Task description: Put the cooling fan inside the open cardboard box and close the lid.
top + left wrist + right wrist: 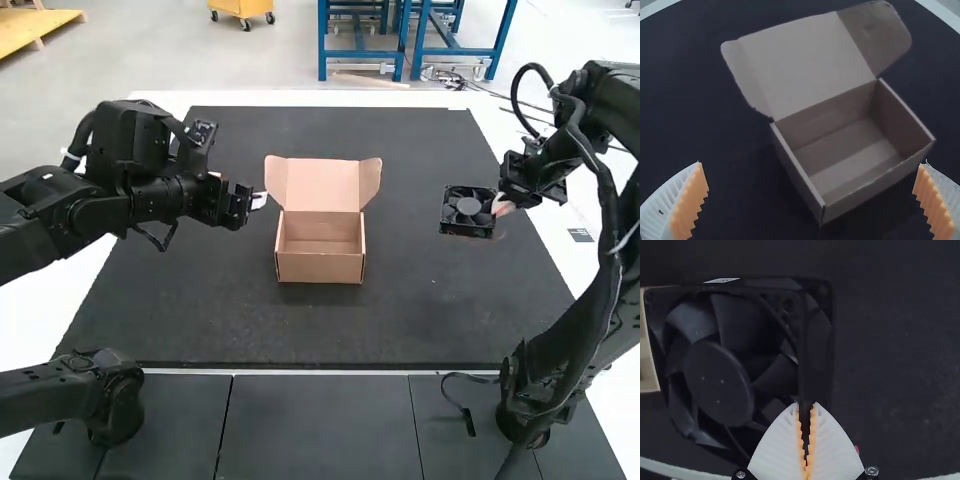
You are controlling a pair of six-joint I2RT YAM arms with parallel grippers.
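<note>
The left gripper (256, 200) hovers just left of the cardboard box (320, 246), its 2 white ribbed fingers (687, 200) spread wide and grasping nothing. The box stands in the middle of the black mat (180, 300), its top open and its lid (322, 184) upright at the back. Well to its right, the cooling fan (467, 212) is at the mat's right side, outside the box. The right gripper (805, 432) is clenched on the fan's frame edge.
</note>
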